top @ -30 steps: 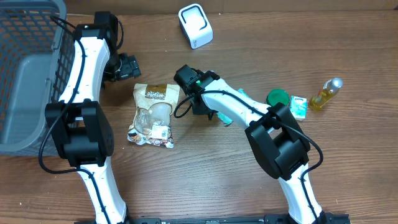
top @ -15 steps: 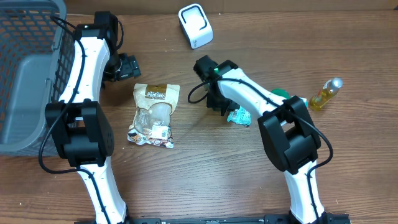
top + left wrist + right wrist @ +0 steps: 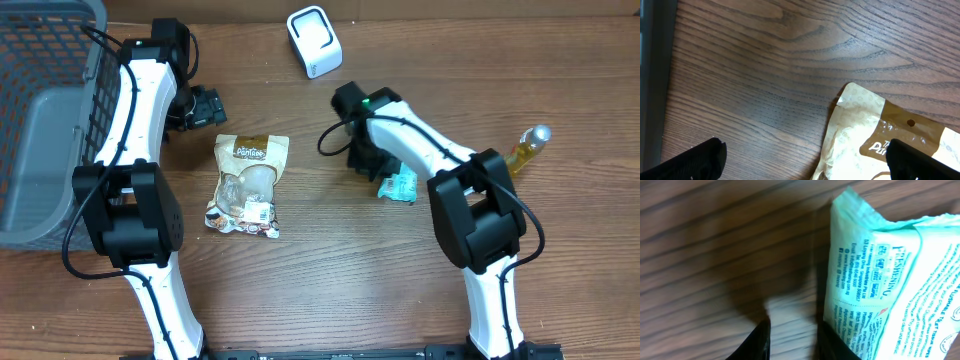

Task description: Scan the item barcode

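Right hand (image 3: 792, 337) narrowly parted over the worktop (image 3: 715, 255), empty, tissue pack (image 3: 880, 280) just beside one finger, left hand (image 3: 805, 152) wide open, bag (image 3: 880, 130) near one fingertip

Teal tissue pack (image 3: 400, 187) lies flat and crumpled, printed text facing up. White barcode scanner (image 3: 314, 41) stands well apart from it.

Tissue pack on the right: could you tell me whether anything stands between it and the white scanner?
No loose item does. Between the tissue pack and the scanner is bare wood, crossed only by the right arm itself. The snack pouch lies well left.
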{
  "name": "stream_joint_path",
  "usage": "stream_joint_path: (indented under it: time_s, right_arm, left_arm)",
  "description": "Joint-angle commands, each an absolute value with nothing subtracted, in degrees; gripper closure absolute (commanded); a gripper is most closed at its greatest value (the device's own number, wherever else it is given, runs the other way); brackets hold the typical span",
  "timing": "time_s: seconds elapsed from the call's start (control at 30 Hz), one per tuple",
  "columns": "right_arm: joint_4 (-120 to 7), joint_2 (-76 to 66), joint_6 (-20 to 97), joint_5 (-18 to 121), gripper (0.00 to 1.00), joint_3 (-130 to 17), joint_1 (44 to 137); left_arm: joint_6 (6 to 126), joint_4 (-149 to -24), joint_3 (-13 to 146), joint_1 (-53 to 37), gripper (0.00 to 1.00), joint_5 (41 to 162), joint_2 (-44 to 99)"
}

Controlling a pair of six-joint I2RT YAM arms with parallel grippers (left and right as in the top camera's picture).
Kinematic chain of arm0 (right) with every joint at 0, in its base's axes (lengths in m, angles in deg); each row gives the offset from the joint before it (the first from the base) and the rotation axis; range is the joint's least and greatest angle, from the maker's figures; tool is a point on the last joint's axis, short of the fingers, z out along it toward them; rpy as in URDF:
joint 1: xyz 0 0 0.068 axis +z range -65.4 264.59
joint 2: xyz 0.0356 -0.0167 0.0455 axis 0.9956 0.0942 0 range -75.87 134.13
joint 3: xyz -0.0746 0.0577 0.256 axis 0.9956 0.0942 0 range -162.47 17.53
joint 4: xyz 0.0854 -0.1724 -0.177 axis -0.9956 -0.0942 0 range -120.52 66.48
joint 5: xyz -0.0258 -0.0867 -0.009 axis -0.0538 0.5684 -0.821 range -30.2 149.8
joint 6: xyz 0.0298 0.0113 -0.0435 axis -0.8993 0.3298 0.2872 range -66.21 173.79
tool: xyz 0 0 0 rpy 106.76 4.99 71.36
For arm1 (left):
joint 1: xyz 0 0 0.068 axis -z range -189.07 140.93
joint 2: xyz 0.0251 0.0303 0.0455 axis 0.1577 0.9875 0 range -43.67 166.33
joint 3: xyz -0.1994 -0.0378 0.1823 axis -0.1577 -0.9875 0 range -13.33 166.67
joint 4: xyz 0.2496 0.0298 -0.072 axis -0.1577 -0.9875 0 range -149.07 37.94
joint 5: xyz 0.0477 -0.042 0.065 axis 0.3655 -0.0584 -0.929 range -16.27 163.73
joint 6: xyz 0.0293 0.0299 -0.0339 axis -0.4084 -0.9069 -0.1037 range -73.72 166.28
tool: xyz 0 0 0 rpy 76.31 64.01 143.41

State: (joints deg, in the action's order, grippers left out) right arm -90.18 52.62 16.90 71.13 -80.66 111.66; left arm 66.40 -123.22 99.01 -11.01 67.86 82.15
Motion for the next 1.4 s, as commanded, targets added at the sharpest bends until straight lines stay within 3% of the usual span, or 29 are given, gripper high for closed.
stream_joint_path:
  time_s: [0.0, 0.23, 0.4, 0.63, 0.83, 0.97, 1.07, 1.13, 1.17, 1.37]
  right_arm:
    - [-90.6, 53.5, 16.4, 72.7, 0.73, -79.3, 108.7]
    - [-90.9, 53.5, 16.4, 72.5, 0.72, -79.2, 107.6]
    - [-89.9, 53.5, 16.4, 71.2, 0.57, -79.2, 107.8]
    - [-89.3, 53.5, 17.1, 65.5, 0.59, -79.9, 107.8]
    - [-87.7, 53.5, 25.2, 51.2, 0.62, -82.7, 107.8]
    - [-83.2, 53.5, 34.0, 34.5, 0.61, -82.6, 107.8]
    - [-79.1, 53.5, 38.5, 23.8, 0.54, -82.6, 108.1]
    - [-75.1, 53.5, 39.3, 19.3, 0.38, -82.6, 108.1]
    - [-73.4, 53.5, 39.2, 18.3, 0.36, -82.6, 108.1]
    - [-62.2, 53.5, 34.7, 15.5, 0.36, -82.6, 107.9]
  left_arm:
    - [66.0, -123.3, 99.6, -11.3, 0.0, 67.2, 82.2]
    - [66.0, -123.3, 99.6, -11.3, 0.0, 67.2, 82.2]
    - [66.0, -123.3, 99.6, -11.3, 0.0, 67.2, 82.2]
    - [66.0, -123.3, 99.6, -11.3, 0.0, 67.2, 82.2]
    - [66.0, -123.3, 99.6, -11.3, 0.0, 67.2, 82.2]
    - [66.0, -123.3, 99.6, -11.3, 0.0, 67.2, 82.2]
    - [66.0, -123.3, 99.6, -11.3, 0.0, 67.2, 82.2]
    - [66.0, -123.3, 99.6, -11.3, 0.0, 67.2, 82.2]
    - [66.0, -123.3, 99.6, -11.3, 0.0, 67.2, 82.2]
    - [66.0, -123.3, 99.6, -11.3, 0.0, 67.2, 82.2]
